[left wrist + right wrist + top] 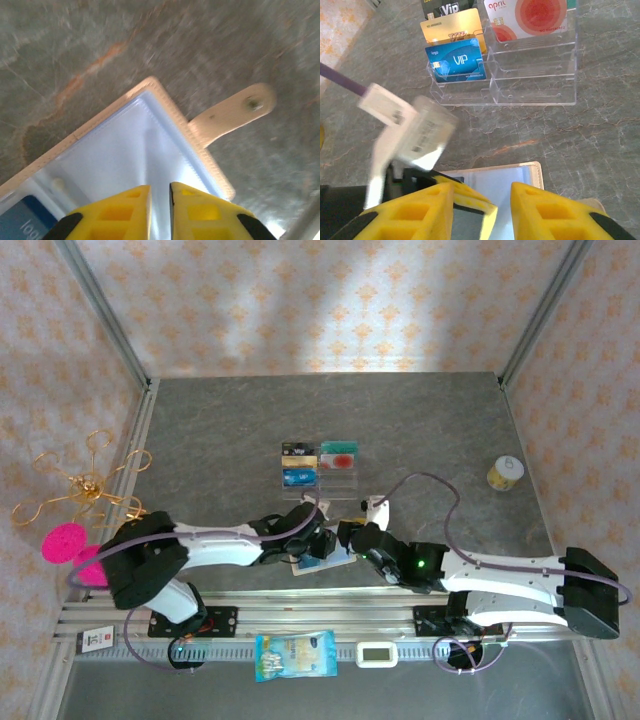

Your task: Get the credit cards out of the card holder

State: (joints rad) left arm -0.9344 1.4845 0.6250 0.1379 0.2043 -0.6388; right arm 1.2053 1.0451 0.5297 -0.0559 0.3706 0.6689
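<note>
The step in hand looks like working a card free of the card holder (pixel 330 561), which lies open on the worktop (pixel 250 420) with both arms meeting right above it. The left hand (pixel 160 194) hangs over the holder's blue-grey inside, its yellow fingers almost together with only a thin slit between them. I cannot tell whether they pinch a leaf of the clear pocket or merely press on it. A blue card (pixel 25 222) sits tucked in a pocket toward the end of the holder away from the snap tab (pixel 235 112), which lies flat on the stone just beside the holder's edge. The right hand (pixel 482 194) hovers above the same holder with its jaws apart and nothing visibly between them, so it reads as released. Beyond the holder, on the side away from the arms' bases, stands a clear rack (pixel 535 85) carrying several credit cards (pixel 456 61): blue, gold and a white one with red circles. Part of the job therefore seems done, with at least the blue card left inside the holder. The next move, as I judge it, calls for one hand to pin the holder down while the other closes on that card's exposed edge and draws it out along the pocket's opening, without dragging the holder.
</note>
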